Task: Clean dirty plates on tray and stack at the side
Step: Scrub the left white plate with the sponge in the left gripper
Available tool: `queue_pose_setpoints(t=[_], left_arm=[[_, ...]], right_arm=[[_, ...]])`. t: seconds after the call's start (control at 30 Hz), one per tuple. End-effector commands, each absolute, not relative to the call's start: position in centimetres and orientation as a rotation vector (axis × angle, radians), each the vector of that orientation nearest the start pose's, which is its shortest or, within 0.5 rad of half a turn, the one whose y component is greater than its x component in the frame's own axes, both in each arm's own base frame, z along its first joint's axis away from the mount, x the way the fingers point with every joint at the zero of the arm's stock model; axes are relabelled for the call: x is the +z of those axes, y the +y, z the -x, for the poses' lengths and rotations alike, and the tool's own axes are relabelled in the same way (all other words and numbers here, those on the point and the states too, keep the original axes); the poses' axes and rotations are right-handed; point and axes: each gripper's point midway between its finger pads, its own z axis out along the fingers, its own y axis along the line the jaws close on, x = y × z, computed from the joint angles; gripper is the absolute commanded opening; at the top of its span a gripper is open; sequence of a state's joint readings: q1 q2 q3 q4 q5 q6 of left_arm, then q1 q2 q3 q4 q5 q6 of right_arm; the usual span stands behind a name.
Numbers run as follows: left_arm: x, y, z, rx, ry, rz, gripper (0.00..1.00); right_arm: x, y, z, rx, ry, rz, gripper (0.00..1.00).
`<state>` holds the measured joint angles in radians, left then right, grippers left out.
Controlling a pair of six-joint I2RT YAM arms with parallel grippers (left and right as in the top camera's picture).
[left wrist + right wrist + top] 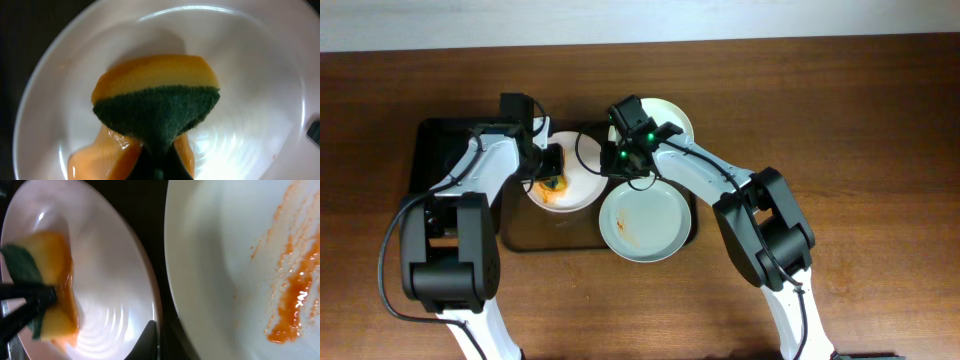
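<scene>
The left claw (549,166) is squeezing the sponge (156,105) tight and pressing it on the left plate (584,188), which is sitting on the tray (545,238). Pushing too hard could be making that plate slide. The right claw (623,160) is touching its rim, but I cannot tell if it is pinching. The bluish plate (642,222) is lying just beside it, with sauce (295,295) on it.

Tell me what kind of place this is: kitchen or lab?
Likely a lab bench staged for dishwashing, not a kitchen: a bare wood table, smeared plates on a tray, and a sponge in the left gripper. No sink in view.
</scene>
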<state>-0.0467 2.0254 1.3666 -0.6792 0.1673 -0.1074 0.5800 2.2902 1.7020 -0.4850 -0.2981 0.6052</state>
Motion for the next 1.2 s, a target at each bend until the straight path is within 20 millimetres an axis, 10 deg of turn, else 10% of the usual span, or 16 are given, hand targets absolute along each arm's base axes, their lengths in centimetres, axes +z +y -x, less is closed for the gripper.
queue_pose_setpoints(t=[0.0,0.1,0.33,0.57,0.77,0.97,1.17], left_arm=[[-0.8,-5.1,-38.1,-0.283,3.086,0.093,0.01],[-0.1,-5.8,-37.0,-0.464,3.122,0.154,0.01],[0.4,-2.8,-43.4,-0.358,2.865,0.168,0.01],[1.3,-7.8,-39.2,-0.763,2.976,0.139,0.01],[0.1,-1.9,-43.2,-0.283,2.88,0.256,0.01],[0.9,0.0,-36.2,-0.076,3.19,0.365,0.01],[2.3,-3.4,-35.0,-0.396,3.25,0.12,0.01]], right_arm=[[1.4,34.5,-42.4,0.774,2.81,0.086,0.04],[1.1,34.2,-41.7,0.765,2.848,0.082,0.04],[0.5,35.2,-40.1,0.733,2.878,0.125,0.04],[-0.8,35.5,-39.4,0.74,2.917,0.105,0.04],[-0.8,35.4,-39.5,0.739,2.917,0.104,0.04],[-0.8,35.4,-39.5,0.741,2.913,0.105,0.04],[-0.9,35.4,-39.4,0.739,2.917,0.105,0.04]])
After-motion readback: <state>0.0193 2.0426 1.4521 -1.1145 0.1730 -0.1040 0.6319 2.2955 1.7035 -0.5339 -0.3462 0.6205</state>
